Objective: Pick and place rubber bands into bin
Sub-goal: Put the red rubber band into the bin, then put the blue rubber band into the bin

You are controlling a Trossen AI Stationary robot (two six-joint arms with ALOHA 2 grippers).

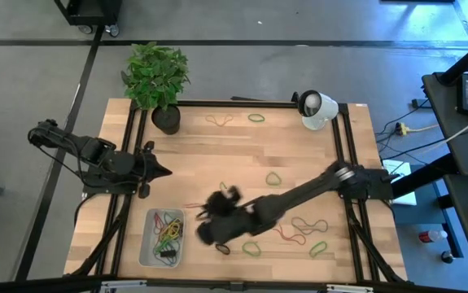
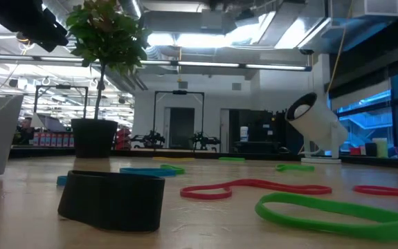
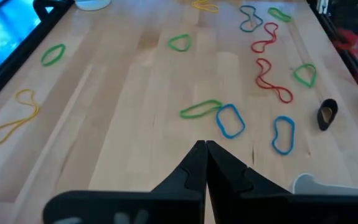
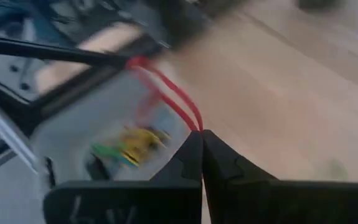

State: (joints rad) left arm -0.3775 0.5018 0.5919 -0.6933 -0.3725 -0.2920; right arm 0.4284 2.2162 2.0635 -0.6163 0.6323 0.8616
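Observation:
The bin (image 1: 162,238), a pale grey tray near the table's front left, holds several rubber bands in yellow, green and red (image 4: 129,146). My right gripper (image 1: 201,215) reaches in from the right, just beside the bin's right rim, and is shut on a red rubber band (image 4: 166,93). My left gripper (image 1: 165,171) waits shut at the table's left edge, holding nothing (image 3: 205,146). More rubber bands lie flat on the wood: green (image 1: 252,247), red (image 1: 290,237), blue (image 3: 230,120) and a black one (image 2: 112,200). My right gripper pinches the red rubber band at one end of the loop (image 4: 196,126), right between the fingertips. The band's two strands run side by side away from the fingertips, out over the bin's edge. The fingers slant downward toward the bin from the table's right.
A potted plant (image 1: 159,81) stands at the far left corner and a white rounded device (image 1: 317,110) at the far right. Black frame rails (image 1: 347,155) run along the table's sides. Loose bands are scattered over the right and far parts of the table.

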